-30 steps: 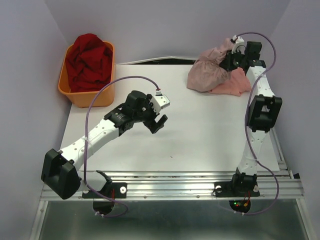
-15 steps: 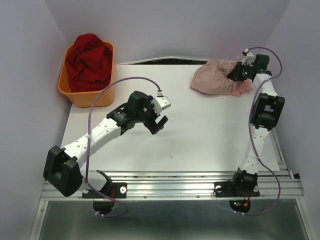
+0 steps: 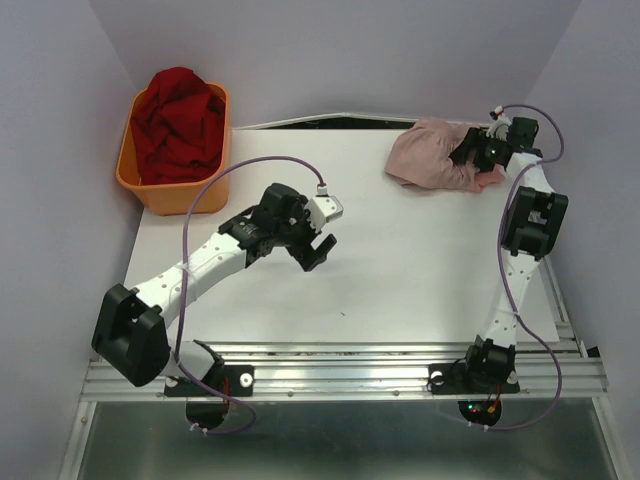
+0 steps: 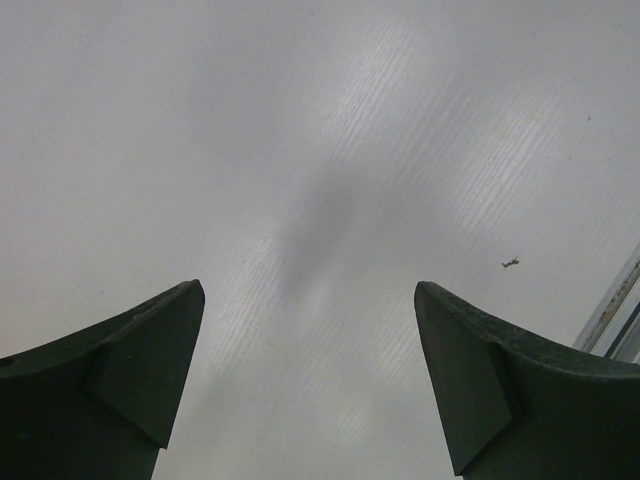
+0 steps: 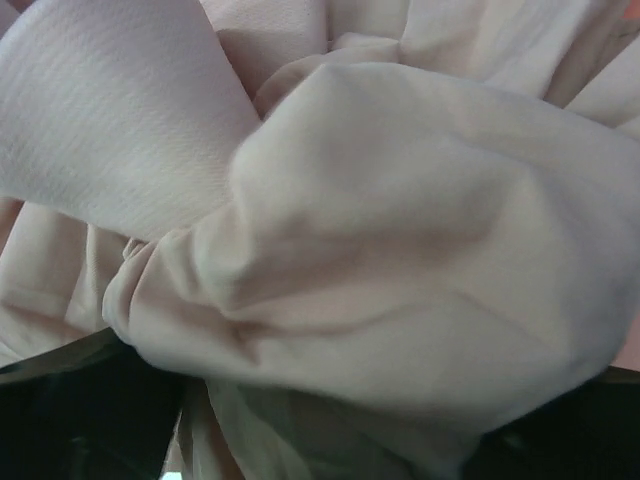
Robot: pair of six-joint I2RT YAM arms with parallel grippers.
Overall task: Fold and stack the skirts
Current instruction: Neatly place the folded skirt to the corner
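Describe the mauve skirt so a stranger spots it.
On the white table, look to the far right corner. A crumpled dusty mauve-pink cloth skirt lies there. Unlike the dark red cloth in the orange plastic tub at far left, it is pale and uncontained.

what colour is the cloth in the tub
The cloth is dark red, heaped in the orange tub; the top view shows it best.

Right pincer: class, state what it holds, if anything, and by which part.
Open, holding nothing. The right pincer sits in the bunched right end of the mauve skirt, but its jaws are open.
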